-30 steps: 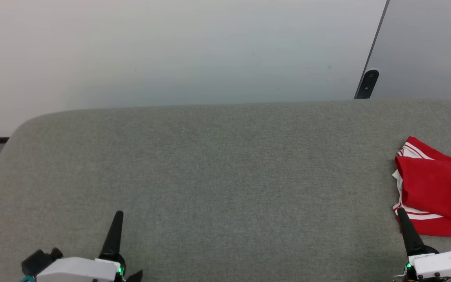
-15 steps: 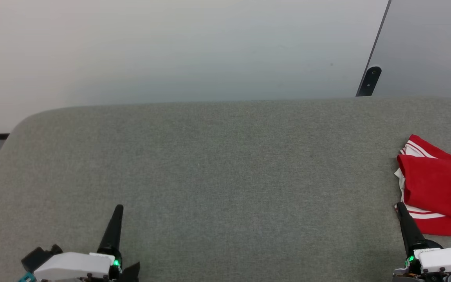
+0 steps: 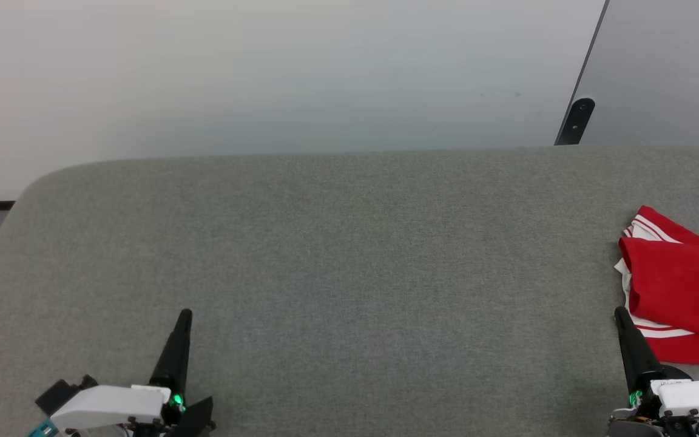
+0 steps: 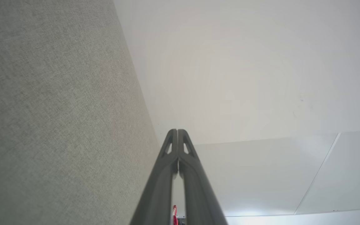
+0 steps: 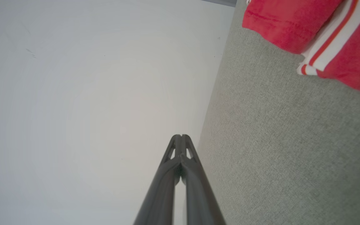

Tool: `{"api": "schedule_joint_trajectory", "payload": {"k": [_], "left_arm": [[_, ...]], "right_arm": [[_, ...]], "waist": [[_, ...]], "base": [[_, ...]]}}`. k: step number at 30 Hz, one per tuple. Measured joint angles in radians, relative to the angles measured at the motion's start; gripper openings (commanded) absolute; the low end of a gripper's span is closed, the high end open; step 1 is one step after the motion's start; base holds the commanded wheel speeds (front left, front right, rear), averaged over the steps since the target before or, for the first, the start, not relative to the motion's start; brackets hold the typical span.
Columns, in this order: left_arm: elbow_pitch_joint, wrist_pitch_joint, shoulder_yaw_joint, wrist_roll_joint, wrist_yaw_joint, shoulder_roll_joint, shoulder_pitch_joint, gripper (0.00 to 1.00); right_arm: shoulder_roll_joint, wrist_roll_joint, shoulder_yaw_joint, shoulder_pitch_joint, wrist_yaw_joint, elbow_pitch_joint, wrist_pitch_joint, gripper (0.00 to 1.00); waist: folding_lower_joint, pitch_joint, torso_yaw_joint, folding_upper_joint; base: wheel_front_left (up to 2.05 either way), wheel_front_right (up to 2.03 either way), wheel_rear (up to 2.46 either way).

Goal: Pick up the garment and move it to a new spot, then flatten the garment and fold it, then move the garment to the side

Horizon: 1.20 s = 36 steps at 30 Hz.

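You are looking at the garment (image 3: 677,291) lying folded into a thick bundle just to the right of the right gripper (image 3: 619,313) and a little beyond its tip. Its nearest white-and-red corner is sitting just beside the dark fingertips, and whether the two are touching you cannot tell from the head view. In the right wrist view the garment (image 5: 295,25) is lying clear of the fingers, ahead of them and off to one side. The bundle is running out of the picture on the side away from the gripper, so its full long axis is not showing. The part you are seeing is turning a rounded folded edge toward the gripper, with the striped trim bands running outward from that edge, away to the gripper's right. The cloth is looking soft and slightly fuzzy: red layers are stacking over a white band carrying a thin red stripe, and a stitched hem is following one red edge. The right gripper (image 5: 181,136) is pressing its two long tapered fingers together on nothing. The left gripper (image 3: 185,313), well apart from the garment, is likewise closed tight and empty, its fingers (image 4: 167,175) meeting at the tips. Both are pointing across the grey woven cushion (image 3: 349,255) toward the smooth pale wall (image 3: 264,73)
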Motion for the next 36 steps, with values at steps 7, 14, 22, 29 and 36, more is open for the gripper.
{"api": "schedule_joint_trajectory", "payload": {"k": [7,14,22,29,36], "left_arm": [[0.002,0.013,0.004,-0.044,0.0,-0.003,-0.011,0.0],[0.005,0.023,0.009,-0.089,0.0,-0.006,-0.018,0.0],[0.007,0.032,0.012,-0.115,0.0,-0.007,-0.022,0.0],[0.007,0.032,0.012,-0.115,0.0,-0.007,-0.022,0.0],[0.007,0.032,0.012,-0.115,0.0,-0.008,-0.022,0.0]], "right_arm": [[0.003,0.047,-0.006,-0.008,0.0,-0.001,0.016,0.0],[0.007,0.087,-0.012,-0.012,0.0,-0.001,0.026,0.0],[0.01,0.117,-0.016,-0.014,0.0,-0.002,0.033,0.0],[0.01,0.117,-0.016,-0.014,0.0,-0.002,0.033,0.0],[0.01,0.117,-0.016,-0.014,0.0,-0.002,0.033,0.0]], "waist": [[0.0,0.005,0.002,0.0],[0.0,0.011,0.004,0.0],[0.0,0.014,0.005,0.0],[0.0,0.014,0.005,-0.0001],[0.0,0.014,0.005,0.0]], "base": [[0.0,0.0,0.0],[0.0,0.0,0.0],[0.0,0.0,0.0],[0.0,0.0,0.0],[0.0,0.0,0.0]]}}
